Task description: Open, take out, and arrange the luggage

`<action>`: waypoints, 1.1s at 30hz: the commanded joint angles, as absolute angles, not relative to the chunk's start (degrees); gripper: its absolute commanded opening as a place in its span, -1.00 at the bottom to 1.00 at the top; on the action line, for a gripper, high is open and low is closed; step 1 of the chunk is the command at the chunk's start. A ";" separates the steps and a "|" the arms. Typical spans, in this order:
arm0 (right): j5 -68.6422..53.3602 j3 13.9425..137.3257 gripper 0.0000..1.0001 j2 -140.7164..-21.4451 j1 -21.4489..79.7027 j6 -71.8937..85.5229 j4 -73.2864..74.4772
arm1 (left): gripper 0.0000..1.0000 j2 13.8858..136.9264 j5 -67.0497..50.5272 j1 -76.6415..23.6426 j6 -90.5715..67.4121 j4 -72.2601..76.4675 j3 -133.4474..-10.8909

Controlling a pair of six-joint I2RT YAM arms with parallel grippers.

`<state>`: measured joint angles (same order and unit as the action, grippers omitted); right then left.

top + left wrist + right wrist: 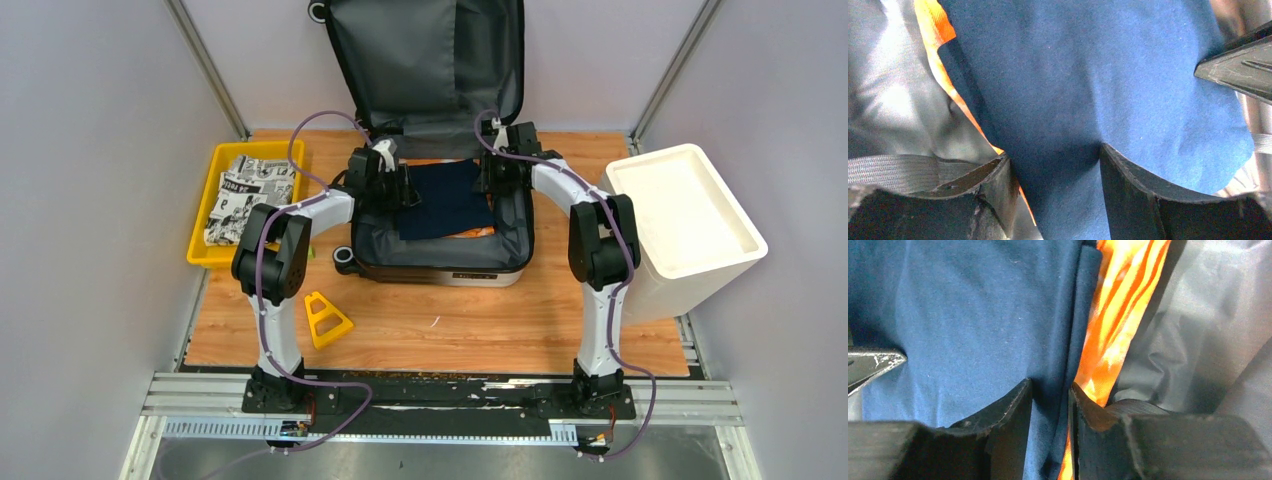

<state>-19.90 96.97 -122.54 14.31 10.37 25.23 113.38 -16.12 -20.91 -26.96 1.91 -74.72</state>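
Luggage [420,60] open; left tool [1053,155] wide over navy cloth [445,198], right tool [1050,387] pinching it (orange item [1118,300] partly hidden).

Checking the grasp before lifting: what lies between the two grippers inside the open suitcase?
A folded dark blue garment spans the stretch from left gripper to right gripper, over something orange; the top view shows it.

The navy cloth [447,198] looks matt and soft, the orange fabric [1113,315] glossy, the luggage [420,60] lining faintly shiny.
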 commanded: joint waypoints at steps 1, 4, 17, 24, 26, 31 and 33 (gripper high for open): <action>-21.92 100.08 -0.49 -122.39 14.06 8.98 24.63 | 0.21 112.96 -18.15 -21.01 -27.81 8.17 -75.27; -22.12 99.78 -0.63 -121.75 13.92 9.10 24.52 | 0.00 111.68 -18.38 -21.01 -28.18 8.13 -75.31; -23.84 97.37 -0.90 -118.88 13.97 12.96 24.28 | -0.60 108.93 -16.33 -21.01 -27.12 0.30 -79.58; -22.17 96.06 -0.60 -118.47 13.83 13.95 23.91 | -0.21 108.85 -16.88 -21.01 -27.06 -0.99 -80.55; -21.61 96.31 -0.46 -118.41 13.86 14.06 23.89 | -0.14 109.15 -16.86 -21.01 -27.05 -1.63 -80.90; -20.47 97.51 -0.11 -118.85 13.39 13.67 23.67 | -0.20 109.62 -16.91 -21.01 -26.85 -1.59 -80.91; -20.53 98.08 -0.01 -119.45 13.30 13.44 23.65 | -0.39 109.92 -17.07 -21.01 -26.89 -1.55 -81.02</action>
<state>-21.41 96.40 -121.84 13.76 13.43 25.02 112.73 -16.01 -20.64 -27.57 -2.50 -78.39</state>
